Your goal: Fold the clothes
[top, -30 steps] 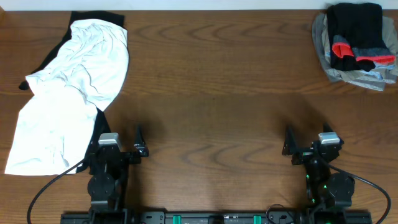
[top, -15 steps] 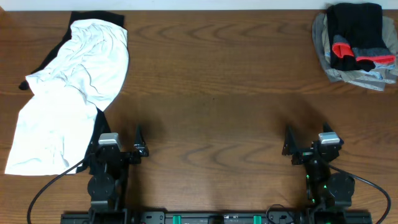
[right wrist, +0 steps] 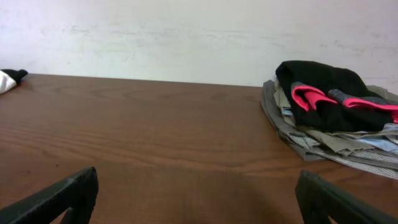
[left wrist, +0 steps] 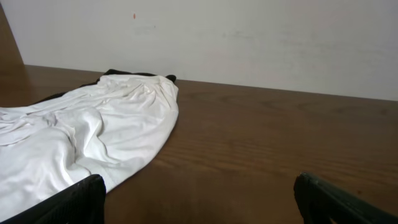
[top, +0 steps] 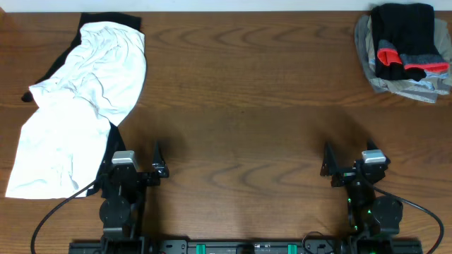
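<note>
Nothing has shifted over the last second that I can see: both arms sit parked at the near edge of the brown wood-grain table (top: 247, 106) and the cloth lies as it did, so I judge the folding has not begun. The left gripper (left wrist: 198, 186) has its fingers spread wide with only bare table between them, and the right gripper (right wrist: 198, 177) is spread just as wide, holding nothing. The large, wrinkly white short-sleeved T-shirt (top: 78, 106) lies crumpled ahead and to the left of the left fingers, its near edge running up just beside the left-hand finger. A long plain black garment (top: 113, 19) peeks out from under the shirt at its far end and along its left side. Well ahead and to the right of the right fingers sits a neat stack of folded grey, black and red clothes (top: 406, 49), which look finished to me. My next job, I think, is reaching the left arm forward to the shirt and dragging it onto open table to flatten it.
</note>
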Controlling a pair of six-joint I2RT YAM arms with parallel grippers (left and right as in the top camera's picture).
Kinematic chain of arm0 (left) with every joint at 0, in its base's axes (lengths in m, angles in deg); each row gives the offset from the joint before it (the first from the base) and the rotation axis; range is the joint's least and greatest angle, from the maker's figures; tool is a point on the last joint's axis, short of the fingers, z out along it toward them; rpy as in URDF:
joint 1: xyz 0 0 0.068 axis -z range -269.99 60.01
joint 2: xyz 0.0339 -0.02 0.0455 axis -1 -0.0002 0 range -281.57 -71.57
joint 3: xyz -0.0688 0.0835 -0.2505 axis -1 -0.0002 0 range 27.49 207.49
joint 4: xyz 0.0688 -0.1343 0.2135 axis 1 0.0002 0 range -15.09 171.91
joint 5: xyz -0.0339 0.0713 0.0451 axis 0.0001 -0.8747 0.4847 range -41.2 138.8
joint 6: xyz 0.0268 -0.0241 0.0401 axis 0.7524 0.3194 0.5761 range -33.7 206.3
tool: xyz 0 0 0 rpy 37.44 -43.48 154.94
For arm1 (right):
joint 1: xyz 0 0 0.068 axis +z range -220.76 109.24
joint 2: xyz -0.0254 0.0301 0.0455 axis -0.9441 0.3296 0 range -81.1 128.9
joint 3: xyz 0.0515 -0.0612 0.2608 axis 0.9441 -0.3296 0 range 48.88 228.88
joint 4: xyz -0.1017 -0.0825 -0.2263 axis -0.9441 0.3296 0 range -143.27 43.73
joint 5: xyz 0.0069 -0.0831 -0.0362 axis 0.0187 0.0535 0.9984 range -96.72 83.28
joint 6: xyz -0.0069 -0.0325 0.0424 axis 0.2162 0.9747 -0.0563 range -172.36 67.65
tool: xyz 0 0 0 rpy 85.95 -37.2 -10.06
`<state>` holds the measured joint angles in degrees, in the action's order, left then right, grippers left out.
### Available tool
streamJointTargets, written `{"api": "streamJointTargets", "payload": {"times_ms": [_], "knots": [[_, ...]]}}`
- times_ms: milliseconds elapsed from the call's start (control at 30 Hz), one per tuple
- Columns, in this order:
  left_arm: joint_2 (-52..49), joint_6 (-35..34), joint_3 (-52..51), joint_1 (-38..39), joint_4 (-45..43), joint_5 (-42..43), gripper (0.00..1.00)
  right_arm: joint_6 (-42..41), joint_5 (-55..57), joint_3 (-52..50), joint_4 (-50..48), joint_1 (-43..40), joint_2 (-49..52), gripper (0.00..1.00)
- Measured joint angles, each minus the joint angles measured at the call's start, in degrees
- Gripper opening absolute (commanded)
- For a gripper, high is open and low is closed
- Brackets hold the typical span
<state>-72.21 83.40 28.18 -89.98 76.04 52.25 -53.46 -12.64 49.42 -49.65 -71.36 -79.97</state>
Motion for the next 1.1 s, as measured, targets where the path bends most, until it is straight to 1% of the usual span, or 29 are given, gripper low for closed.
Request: {"api": "streamJointTargets", "payload": {"times_ms": [433,600,700,933,1100], "knots": [[0.00,0.00,0.00,0.00,-0.07,0.02,0.98,0.00,-0.02,0.00,-0.55,0.00,0.00,0.99],[0.00,0.00,-0.07,0.00,-1.53,0.07,0.98,-1.49,-0.07,-0.02,-1.01,0.00,0.00,0.99],[0.00,0.00,-0.09,0.00,-3.15,0.02,0.98,-2.19,-0.07,-0.02,-2.56,0.00,0.00,0.99],[-0.37,0.00,-0.07,0.00,-3.06,0.02,0.98,-2.82,-0.09,-0.09,-9.05,0.00,0.00,0.99],[-3.87,0.00,1.36,0.00,-2.60,0.02,0.98,-2.84,-0.31,-0.07,-10.32,0.00,0.00,0.99]]}}
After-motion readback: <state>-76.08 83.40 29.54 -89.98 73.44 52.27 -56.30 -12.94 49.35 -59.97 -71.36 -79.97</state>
